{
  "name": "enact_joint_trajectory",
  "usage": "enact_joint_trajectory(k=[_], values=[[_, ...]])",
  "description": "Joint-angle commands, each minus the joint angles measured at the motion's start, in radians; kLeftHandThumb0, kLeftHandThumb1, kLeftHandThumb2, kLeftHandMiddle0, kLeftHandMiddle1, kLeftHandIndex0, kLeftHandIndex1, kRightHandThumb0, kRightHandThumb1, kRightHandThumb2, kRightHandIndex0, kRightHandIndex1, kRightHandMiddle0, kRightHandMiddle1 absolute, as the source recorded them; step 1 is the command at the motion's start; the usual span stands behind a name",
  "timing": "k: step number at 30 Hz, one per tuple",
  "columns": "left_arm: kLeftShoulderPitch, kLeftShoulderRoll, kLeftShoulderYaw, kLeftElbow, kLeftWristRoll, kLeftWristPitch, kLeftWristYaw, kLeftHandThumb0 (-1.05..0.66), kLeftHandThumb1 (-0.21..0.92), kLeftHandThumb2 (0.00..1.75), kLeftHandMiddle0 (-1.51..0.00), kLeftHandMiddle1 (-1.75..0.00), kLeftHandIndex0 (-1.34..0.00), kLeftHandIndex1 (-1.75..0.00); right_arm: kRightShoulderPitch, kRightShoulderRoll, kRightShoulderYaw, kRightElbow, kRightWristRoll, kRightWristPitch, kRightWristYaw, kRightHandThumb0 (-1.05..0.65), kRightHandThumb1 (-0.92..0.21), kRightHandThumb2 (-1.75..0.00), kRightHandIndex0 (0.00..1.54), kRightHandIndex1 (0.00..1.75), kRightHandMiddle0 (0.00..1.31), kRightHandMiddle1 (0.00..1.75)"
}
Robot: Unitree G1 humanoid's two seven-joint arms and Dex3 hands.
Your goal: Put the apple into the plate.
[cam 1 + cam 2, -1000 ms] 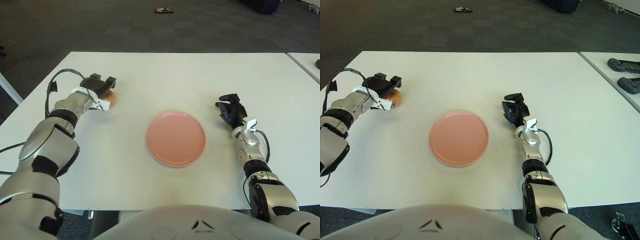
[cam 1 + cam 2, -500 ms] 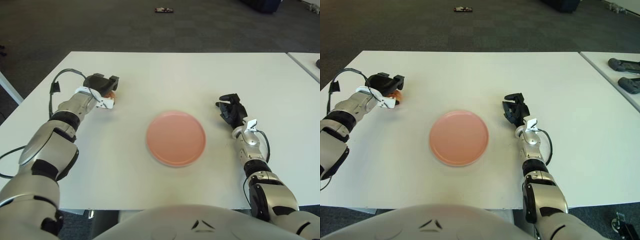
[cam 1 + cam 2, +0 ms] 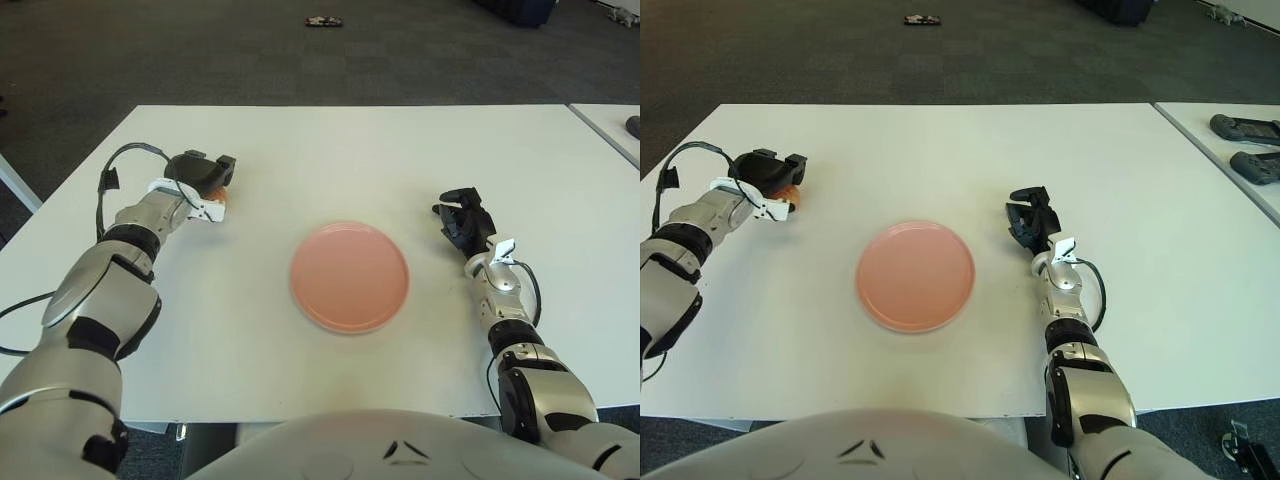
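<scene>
At the frame's upper left, the left robot hand (image 3: 203, 176) is clenched over the small orange-red apple (image 3: 219, 196) on the white table (image 3: 330, 150). Lift cleanly before carrying it toward the round pink plate (image 3: 349, 276) at centre. The right robot hand (image 3: 463, 219), beside the plate's right, is curled on nothing.

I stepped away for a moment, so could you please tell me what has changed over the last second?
The left hand has closed further over the apple, covering more of it than a second ago. The pink plate is unmoved and holds nothing, and the right hand stays idle to its right.
</scene>
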Motion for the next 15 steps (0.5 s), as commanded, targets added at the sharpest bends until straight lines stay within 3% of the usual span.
enact_joint_trajectory(k=[1,3,5,7,8,11,15], values=[[0.016,0.019,-0.004,0.015,0.002,-0.029,-0.037,0.0,0.15,1.51,-0.62,-1.72,-0.62,-1.75,0.055,0.008,0.002,0.04,-0.002,0.06,0.002,-0.35,-0.92,-0.47,0.34,1.23,0.25,1.69],[0.009,0.017,0.002,0.011,-0.006,-0.035,-0.053,0.0,0.12,1.54,-0.64,-1.73,-0.64,-1.75,0.056,0.007,0.001,0.038,-0.002,0.06,0.003,-0.35,-0.92,-0.47,0.34,1.23,0.25,1.69],[0.005,0.017,0.009,-0.002,-0.014,-0.032,-0.077,0.0,0.27,1.3,-0.65,-1.51,-0.55,-1.75,0.056,0.007,0.001,0.038,-0.002,0.06,0.003,-0.35,-0.92,-0.47,0.34,1.23,0.25,1.69],[0.039,0.046,0.015,-0.04,-0.017,-0.044,-0.076,0.0,0.4,1.18,-0.52,-1.61,-0.45,-1.73,0.056,0.007,0.001,0.037,-0.002,0.06,0.003,-0.35,-0.92,-0.47,0.34,1.23,0.25,1.69],[0.063,0.065,0.017,-0.062,-0.018,-0.054,-0.068,0.0,0.33,1.25,-0.59,-1.66,-0.49,-1.67,0.056,0.007,0.001,0.037,-0.002,0.061,0.003,-0.35,-0.92,-0.47,0.34,1.23,0.25,1.69],[0.035,0.046,0.02,-0.056,-0.018,-0.04,-0.091,0.0,0.21,1.38,-0.67,-1.72,-0.57,-1.6,0.056,0.007,0.001,0.037,-0.002,0.061,0.003,-0.35,-0.92,-0.47,0.34,1.23,0.25,1.69],[0.011,0.046,-0.039,-0.059,0.063,-0.004,-0.036,0.0,0.18,1.44,-0.67,-1.74,-0.59,-1.64,0.057,0.007,0.001,0.036,-0.002,0.061,0.003,-0.35,-0.92,-0.47,0.34,1.23,0.25,1.69]])
